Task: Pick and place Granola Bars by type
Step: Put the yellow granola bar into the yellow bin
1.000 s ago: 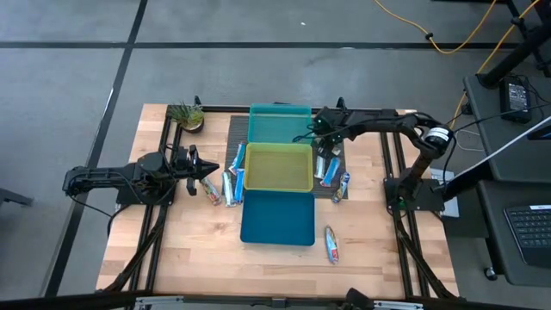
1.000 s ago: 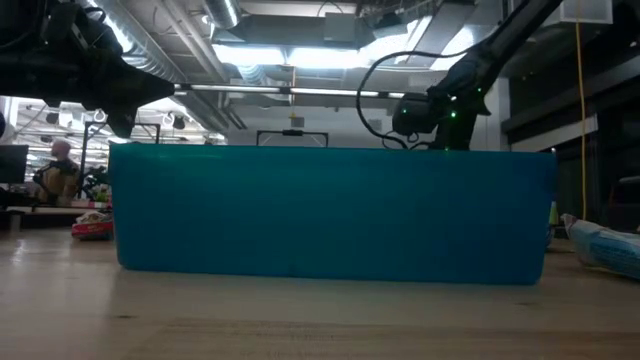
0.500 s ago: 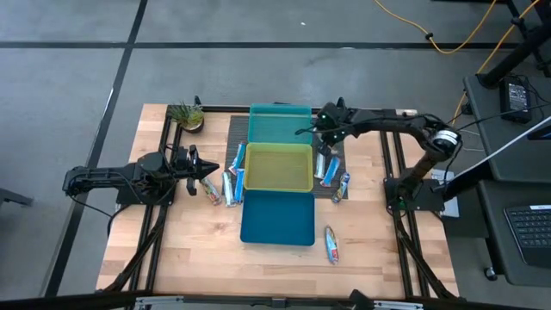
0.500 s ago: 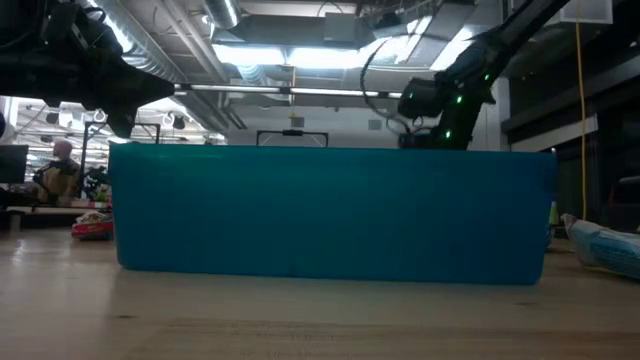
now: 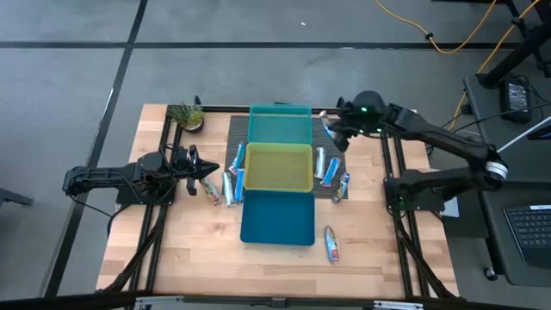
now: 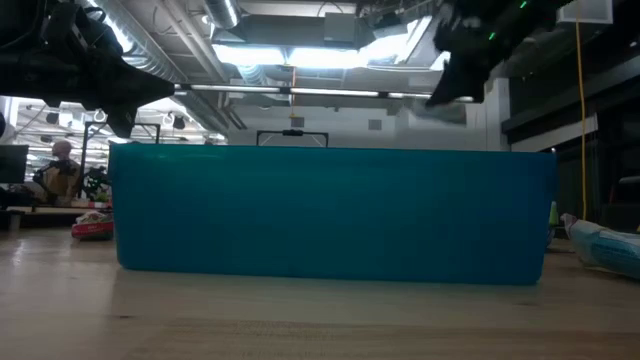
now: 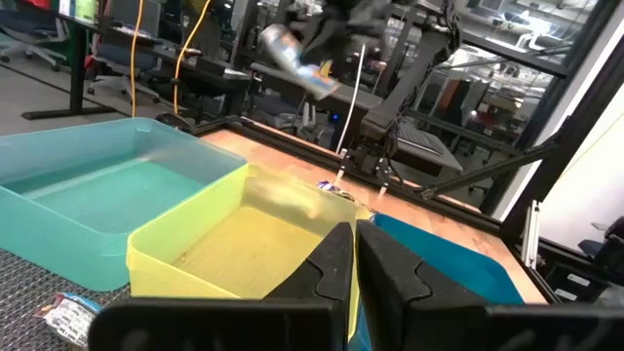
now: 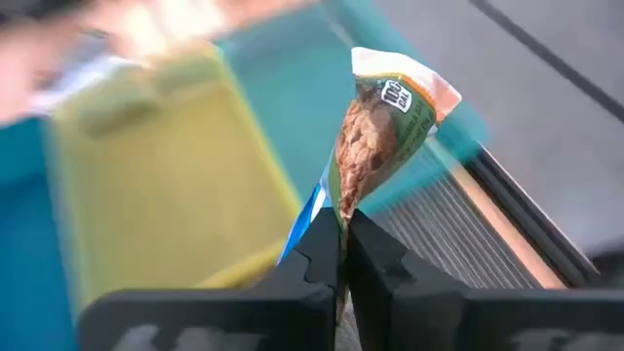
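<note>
On the left we see the left claw (image 5: 207,172) pinched tight on nothing, raised well above the bars (image 5: 225,185) beside the yellow-green bin (image 5: 277,168). Moving right, our right claw (image 5: 334,129) is clamped on a granola bar (image 8: 375,136), lifted clear, the teal bin (image 5: 280,125) just beside it, more bars (image 5: 331,170) lying below.

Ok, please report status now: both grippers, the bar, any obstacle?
Right gripper shut on granola bar, raised beside teal bin. Left gripper shut, empty, above loose bars. Nothing in the way.

Wooden table (image 5: 198,250), bins (image 5: 277,218), bars (image 5: 331,244), perhaps plant (image 5: 187,115)
</note>
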You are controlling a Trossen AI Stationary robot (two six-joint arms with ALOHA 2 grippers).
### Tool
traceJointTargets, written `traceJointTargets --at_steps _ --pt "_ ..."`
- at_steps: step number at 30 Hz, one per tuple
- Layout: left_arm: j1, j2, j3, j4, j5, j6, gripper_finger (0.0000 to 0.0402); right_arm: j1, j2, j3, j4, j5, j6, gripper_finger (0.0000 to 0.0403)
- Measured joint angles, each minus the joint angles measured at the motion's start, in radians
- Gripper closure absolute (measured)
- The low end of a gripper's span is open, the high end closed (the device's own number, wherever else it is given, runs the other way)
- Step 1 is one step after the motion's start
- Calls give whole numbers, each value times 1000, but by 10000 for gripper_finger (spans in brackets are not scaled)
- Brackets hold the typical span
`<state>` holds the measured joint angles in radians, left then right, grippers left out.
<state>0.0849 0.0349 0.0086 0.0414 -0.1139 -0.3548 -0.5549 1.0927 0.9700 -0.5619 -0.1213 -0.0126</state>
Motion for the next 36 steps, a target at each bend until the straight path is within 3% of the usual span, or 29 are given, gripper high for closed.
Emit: traceJointTargets --at_steps 5,9,18,22,36 --pt "0 0 0 0 0 1 389 54 -85 2 30 -58 -13 385" --pt "0 0 0 0 1 1 392 97 -68 61 25 -60 -15 383" --pt "0 0 0 8 0 1 389 201 203 495 -124 -91 -114 385" --pt "0 0 0 8 0 1 390 217 312 596 -215 -84 -171 388" --pt "0 0 0 11 -65 1 392 298 668 404 -137 -91 -259 390"
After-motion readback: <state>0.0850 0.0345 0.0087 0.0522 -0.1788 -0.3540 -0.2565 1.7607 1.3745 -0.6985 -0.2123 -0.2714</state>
